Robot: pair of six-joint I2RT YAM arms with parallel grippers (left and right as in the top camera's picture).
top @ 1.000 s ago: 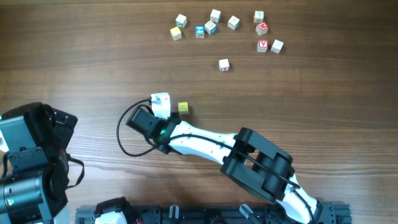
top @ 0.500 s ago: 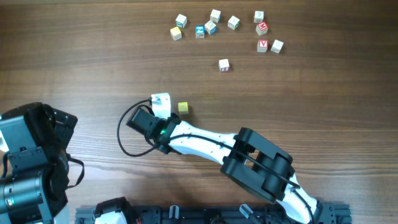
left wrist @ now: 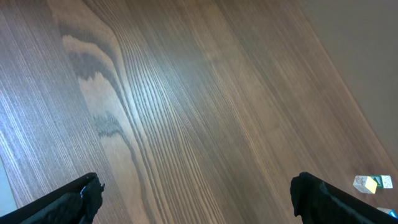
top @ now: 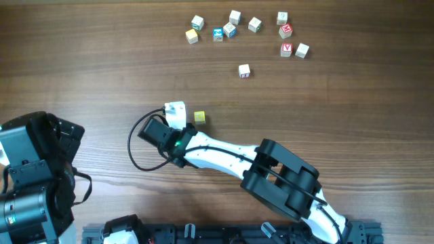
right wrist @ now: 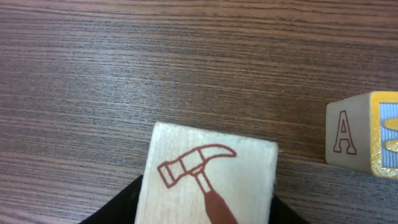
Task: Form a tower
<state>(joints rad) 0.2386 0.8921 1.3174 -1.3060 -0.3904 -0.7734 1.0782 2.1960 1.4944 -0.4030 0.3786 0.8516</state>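
Nothing is moving since a second ago: both arms and every block are staying put. The right gripper (top: pixel 175 112) is reaching to the middle of the table (top: pixel 352 122). Its black fingers (right wrist: pixel 118 208) are sitting on both sides of a hammer block (right wrist: pixel 211 177), but I cannot tell if they are squeezing it. A single block, yellow on top, is standing just beside them. The left gripper (left wrist: pixel 196 182) is hanging wide open, holding nothing.

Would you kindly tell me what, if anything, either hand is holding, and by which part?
Left hand: open, empty. The right hand has the hammer block between its fingers, at two opposite sides; whether it is gripped cannot be told.
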